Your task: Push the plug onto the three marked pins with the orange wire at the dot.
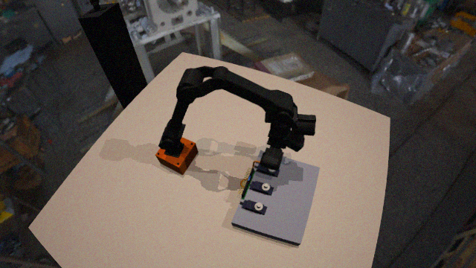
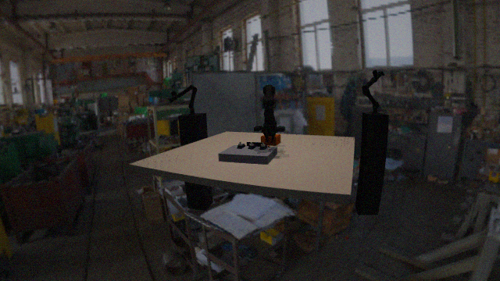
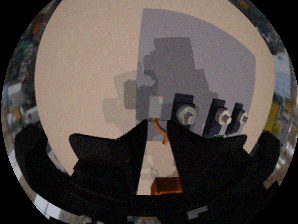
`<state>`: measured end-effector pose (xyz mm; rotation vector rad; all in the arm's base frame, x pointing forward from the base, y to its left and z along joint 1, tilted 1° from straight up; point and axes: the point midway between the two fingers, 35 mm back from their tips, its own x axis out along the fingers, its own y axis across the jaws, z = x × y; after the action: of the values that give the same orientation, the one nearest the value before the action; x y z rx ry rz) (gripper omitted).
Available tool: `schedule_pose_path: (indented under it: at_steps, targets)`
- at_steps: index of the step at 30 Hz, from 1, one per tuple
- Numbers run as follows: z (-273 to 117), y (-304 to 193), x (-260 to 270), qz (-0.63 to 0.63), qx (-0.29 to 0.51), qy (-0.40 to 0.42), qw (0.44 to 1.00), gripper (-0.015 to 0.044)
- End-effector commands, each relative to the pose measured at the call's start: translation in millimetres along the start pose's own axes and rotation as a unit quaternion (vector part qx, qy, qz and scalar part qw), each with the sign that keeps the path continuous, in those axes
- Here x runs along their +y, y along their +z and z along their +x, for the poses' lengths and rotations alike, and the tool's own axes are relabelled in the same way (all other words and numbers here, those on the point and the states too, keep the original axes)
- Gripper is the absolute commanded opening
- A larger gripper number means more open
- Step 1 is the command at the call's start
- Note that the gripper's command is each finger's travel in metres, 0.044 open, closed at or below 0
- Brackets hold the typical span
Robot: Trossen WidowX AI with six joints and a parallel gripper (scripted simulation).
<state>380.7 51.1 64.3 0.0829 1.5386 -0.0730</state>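
My gripper (image 3: 157, 123) points down over the grey holder (image 1: 286, 208) (image 2: 244, 158) (image 3: 220, 60), its fingers partly open with a narrow gap. The pale plug (image 3: 155, 106) shows just beyond the fingertips in the wrist view, not clasped. Its orange lead (image 3: 160, 131) (image 1: 255, 163) runs back through the view between the fingers. The servo beside the plug (image 3: 184, 107) is dark with a white round horn. In the top view the hand hides the plug. The pin row (image 1: 240, 189) sticks out from a green board at the holder's edge. The coloured band and dot cannot be made out.
Two more dark servos (image 1: 262, 187) (image 1: 254, 207) with white horns stand in a row on the holder. The orange arm base (image 1: 178, 158) (image 2: 276, 140) (image 3: 167, 185) stands on the table (image 1: 123, 201), on the pin side of the holder.
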Motion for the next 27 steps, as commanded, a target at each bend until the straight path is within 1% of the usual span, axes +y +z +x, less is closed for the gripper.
schedule_pose_path:
  at_steps: [1, 5, 23, 26, 27]
  targets:
    - [2.6, 1.6, 1.0, 0.003, 0.005, -0.003, 1.0, 0.0115]
    - [21.7, 1.3, 0.8, 0.003, 0.005, -0.003, 1.0, 0.0115]
    - [38.3, 1.0, 0.7, 0.003, 0.005, -0.003, 1.0, 0.0115]
    - [38.3, 1.0, 0.7, 0.003, 0.005, -0.003, 1.0, 0.0036]
    - [38.3, 1.0, 0.7, 0.003, 0.005, -0.003, 1.0, 0.003]
